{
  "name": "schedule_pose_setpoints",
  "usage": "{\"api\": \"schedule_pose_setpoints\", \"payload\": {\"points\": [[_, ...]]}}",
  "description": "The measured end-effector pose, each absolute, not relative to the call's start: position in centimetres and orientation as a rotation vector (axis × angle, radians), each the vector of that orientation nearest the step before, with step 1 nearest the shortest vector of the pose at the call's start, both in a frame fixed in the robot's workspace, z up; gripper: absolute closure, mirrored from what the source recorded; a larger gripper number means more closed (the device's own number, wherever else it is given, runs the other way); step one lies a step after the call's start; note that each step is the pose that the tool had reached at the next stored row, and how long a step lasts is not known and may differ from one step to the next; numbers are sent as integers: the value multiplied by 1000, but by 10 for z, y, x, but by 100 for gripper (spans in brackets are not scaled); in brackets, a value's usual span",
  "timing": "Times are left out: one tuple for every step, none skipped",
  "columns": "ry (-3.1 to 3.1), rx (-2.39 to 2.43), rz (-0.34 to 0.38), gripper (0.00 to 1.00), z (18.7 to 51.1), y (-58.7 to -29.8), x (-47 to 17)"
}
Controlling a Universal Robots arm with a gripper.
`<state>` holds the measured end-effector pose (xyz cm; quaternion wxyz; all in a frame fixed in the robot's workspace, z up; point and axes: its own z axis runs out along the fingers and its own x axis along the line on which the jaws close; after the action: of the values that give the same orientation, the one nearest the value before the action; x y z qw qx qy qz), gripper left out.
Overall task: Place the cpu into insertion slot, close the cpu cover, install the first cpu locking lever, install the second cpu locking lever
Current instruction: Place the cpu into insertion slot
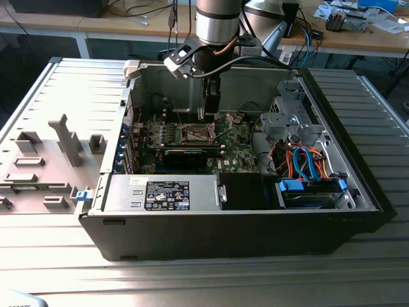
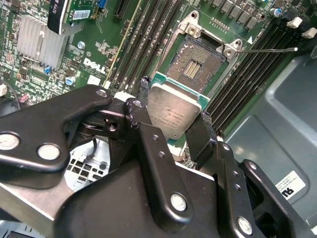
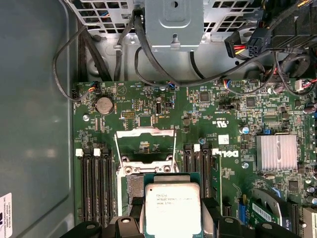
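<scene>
Centrally, the gripper (image 2: 171, 121) is closed partway on the cpu (image 2: 173, 109), one finger on each opposite edge, holding it tilted over the edge of the exposed insertion slot (image 2: 198, 62). The cpu cover (image 3: 145, 132) stands swung open beyond the socket.

Open computer case (image 1: 243, 236), silver heatsink (image 3: 276, 152), memory slots (image 3: 96, 183)

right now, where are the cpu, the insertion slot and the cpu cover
cpu (image 2: 171, 110): second wrist view, middle of its silver metal top.
insertion slot (image 2: 198, 60): second wrist view, dark contact field inside the socket.
cpu cover (image 3: 146, 132): first wrist view, end bar of the open silver frame.
</scene>
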<state>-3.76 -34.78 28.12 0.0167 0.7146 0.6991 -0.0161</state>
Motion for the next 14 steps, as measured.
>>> {"api": "schedule_pose_setpoints", "payload": {"points": [[2173, 2221, -50, 46, 281, -348, -38], [2174, 2221, -50, 46, 281, -348, -38], [2176, 2219, -50, 46, 280, -348, -38], [2183, 2212, -49, 46, 280, -348, -38], [2187, 2209, -49, 46, 279, -347, -38], [2190, 2206, -49, 46, 279, -347, -38], [2191, 2204, -48, 46, 278, -347, -38], [2191, 2205, -48, 46, 278, -347, -38], [2192, 2205, -48, 46, 278, -347, -38], [2192, 2205, -48, 46, 277, -347, -38], [2192, 2205, -48, 46, 277, -347, -38], [2192, 2205, -48, 46, 277, -347, -38], [2192, 2205, -48, 46, 277, -347, -38], [2192, 2205, -48, 46, 277, -347, -38]]}}
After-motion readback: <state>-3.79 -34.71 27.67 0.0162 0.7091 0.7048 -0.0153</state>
